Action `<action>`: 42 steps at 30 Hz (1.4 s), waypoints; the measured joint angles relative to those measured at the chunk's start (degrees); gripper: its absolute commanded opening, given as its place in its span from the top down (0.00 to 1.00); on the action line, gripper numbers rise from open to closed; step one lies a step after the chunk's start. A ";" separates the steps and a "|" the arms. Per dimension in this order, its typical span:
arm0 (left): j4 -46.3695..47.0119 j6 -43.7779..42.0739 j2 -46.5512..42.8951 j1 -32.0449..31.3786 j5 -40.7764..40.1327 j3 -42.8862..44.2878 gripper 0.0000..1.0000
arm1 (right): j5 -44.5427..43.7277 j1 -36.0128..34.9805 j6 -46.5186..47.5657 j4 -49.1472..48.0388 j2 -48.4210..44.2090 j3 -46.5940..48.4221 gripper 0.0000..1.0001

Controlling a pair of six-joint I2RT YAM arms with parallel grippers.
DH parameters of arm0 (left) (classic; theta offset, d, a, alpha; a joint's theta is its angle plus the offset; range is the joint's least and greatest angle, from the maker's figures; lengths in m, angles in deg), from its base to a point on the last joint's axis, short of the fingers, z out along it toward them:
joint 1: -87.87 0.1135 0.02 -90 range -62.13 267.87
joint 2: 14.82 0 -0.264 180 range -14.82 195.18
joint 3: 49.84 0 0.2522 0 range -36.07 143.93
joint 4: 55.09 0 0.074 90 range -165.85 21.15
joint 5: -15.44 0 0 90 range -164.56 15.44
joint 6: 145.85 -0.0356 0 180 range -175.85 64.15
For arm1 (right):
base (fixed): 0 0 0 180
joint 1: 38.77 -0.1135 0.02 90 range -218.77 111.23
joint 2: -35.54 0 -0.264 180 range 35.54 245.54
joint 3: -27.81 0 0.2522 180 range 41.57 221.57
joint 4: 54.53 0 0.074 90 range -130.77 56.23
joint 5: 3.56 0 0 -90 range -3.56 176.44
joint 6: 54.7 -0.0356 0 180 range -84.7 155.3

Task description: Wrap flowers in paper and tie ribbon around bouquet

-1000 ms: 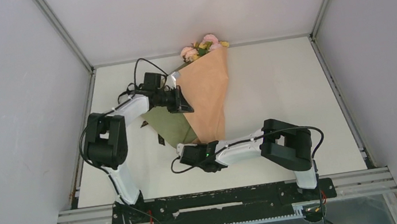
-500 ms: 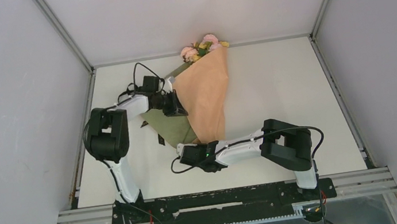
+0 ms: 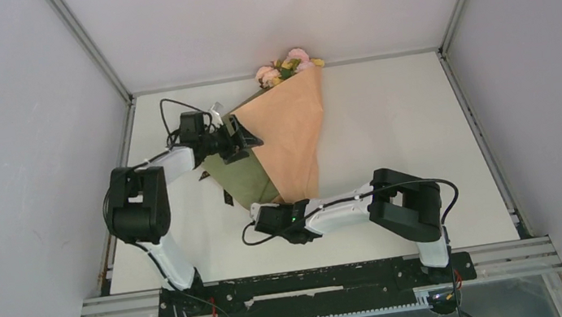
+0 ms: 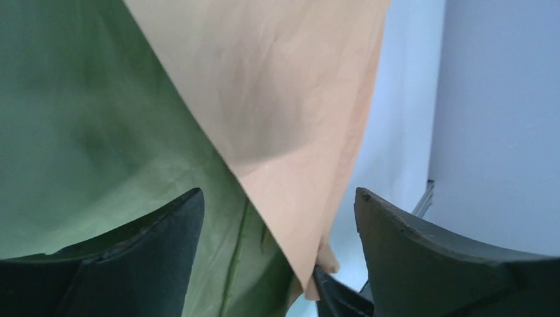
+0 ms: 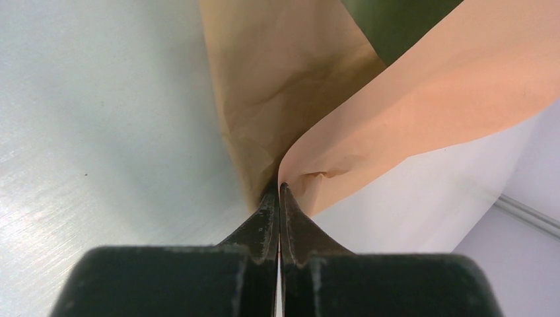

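The wrapping looks mostly done: the paper (image 3: 291, 137) forms a peach cone lying on the counter (image 3: 395, 119), its wide end at the far edge with the flowers (image 3: 288, 66) showing and its tip toward the near edge. A green flap (image 3: 246, 178) lies loose along the cone's left side and no ribbon circles it, so closing and tying remain. The top view gives this layout; only the wrist views show the grips. The right tool (image 5: 279, 193) is pinched fully closed on the paper's tip. The left tool (image 4: 277, 201) stands wide apart, the peach paper's edge lying in the gap, unheld.
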 measured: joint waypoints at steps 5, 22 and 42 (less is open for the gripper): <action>8.46 7.17 0.70 -1.88 0.59 -2.16 0.08 | 0.07 0.02 0.00 0.00 0.00 0.00 1.00; 17.38 13.09 4.83 -7.50 1.57 -3.91 1.00 | 0.28 0.17 -0.35 0.11 -0.11 0.00 1.00; 9.81 7.45 7.32 -6.56 -6.73 -4.15 1.00 | 5.01 -2.89 -5.09 7.82 -14.32 -0.66 0.53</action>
